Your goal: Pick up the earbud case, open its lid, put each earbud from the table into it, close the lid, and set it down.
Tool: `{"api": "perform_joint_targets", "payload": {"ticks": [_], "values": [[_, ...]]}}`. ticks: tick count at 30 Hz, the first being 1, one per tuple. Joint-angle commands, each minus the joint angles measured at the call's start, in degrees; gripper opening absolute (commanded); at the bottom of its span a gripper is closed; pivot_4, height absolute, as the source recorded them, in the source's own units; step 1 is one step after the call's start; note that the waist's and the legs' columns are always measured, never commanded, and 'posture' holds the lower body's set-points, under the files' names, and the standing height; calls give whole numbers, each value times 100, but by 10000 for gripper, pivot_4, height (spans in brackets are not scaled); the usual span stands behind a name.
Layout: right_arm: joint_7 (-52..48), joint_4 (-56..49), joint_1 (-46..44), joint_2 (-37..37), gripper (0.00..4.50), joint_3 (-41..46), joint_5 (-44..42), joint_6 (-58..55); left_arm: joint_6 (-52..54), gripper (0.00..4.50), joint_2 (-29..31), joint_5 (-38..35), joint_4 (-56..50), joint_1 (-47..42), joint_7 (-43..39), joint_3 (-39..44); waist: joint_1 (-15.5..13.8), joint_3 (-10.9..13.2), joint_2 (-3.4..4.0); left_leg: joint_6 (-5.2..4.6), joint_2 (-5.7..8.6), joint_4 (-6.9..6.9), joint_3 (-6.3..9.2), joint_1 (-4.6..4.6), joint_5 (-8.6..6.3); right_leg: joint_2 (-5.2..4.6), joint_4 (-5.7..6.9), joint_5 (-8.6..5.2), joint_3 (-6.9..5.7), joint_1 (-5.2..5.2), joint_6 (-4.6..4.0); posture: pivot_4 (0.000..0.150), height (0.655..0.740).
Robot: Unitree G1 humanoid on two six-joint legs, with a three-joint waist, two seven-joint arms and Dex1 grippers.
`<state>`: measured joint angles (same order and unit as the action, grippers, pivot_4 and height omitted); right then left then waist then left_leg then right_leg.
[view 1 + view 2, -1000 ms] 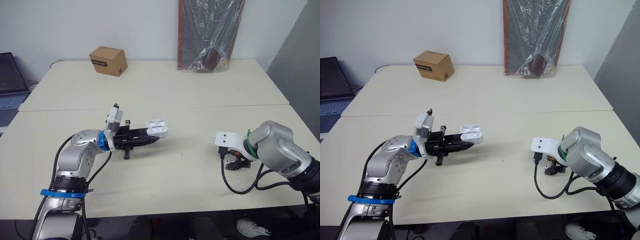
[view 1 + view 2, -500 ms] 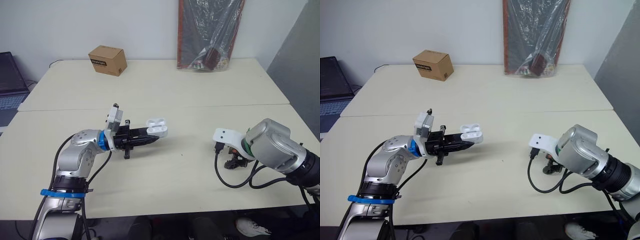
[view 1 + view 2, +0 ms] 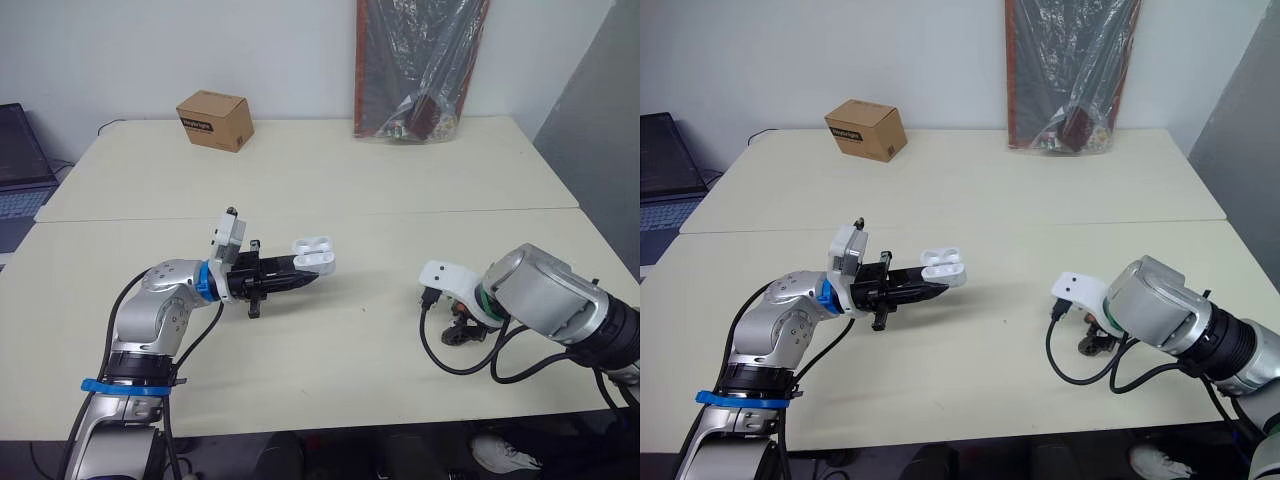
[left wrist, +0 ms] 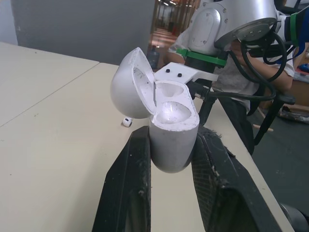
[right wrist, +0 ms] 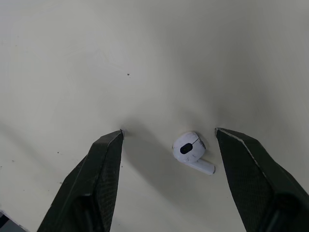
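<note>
Right gripper [image 5: 169, 130] has edged left, jaws spread around an earbud [image 5: 188, 149] on the table [image 3: 350, 190]. Left gripper [image 3: 308, 279] still pinches the open earbud case [image 3: 313, 253], unmoved.

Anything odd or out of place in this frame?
Nothing stands out. The left gripper holds the earbud case with its lid open and both wells empty. One earbud lies on the table between the open fingers of the right gripper, apart from both. No spill or damage visible.
</note>
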<state>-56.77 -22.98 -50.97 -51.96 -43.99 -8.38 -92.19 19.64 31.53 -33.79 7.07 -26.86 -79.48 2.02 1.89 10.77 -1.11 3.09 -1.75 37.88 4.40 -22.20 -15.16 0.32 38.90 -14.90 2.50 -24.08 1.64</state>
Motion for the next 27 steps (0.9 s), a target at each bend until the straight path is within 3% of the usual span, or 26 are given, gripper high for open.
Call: {"api": "perform_joint_targets", "payload": {"ticks": [1,12,15,18,27], "values": [[296,-82,-121,-118,31476,25,-246,-31,-51,8510,17,-65,-183,-30,-31,48,0,0,0,0,0,0,0,0,0,0,0,0,0,0,0,1500,7400],[733,-173,-159,-326,31476,39,-877,-31,-61,8510,30,-55,-178,0,-26,54,-1,0,0,0,0,0,0,-2,0,0,-1,0,-1,0,1,1500,7400],[858,-162,-170,-314,26053,49,-1004,-31,-62,8510,30,-52,-169,-3,-32,51,-2,0,0,0,0,-1,0,-2,0,0,-1,0,-1,-1,1,1500,7400],[963,-146,-173,-301,16720,69,-1124,-31,-62,8510,29,-54,-174,-2,-31,50,-1,0,0,0,0,-1,0,-2,0,0,-1,0,-1,-1,1,1500,7400],[1218,-52,-235,-265,16720,58,-1372,-31,-79,8510,28,-39,-151,-13,-26,49,-1,0,0,0,0,-1,0,-3,0,0,-1,0,0,-2,1,1500,7400]]}}
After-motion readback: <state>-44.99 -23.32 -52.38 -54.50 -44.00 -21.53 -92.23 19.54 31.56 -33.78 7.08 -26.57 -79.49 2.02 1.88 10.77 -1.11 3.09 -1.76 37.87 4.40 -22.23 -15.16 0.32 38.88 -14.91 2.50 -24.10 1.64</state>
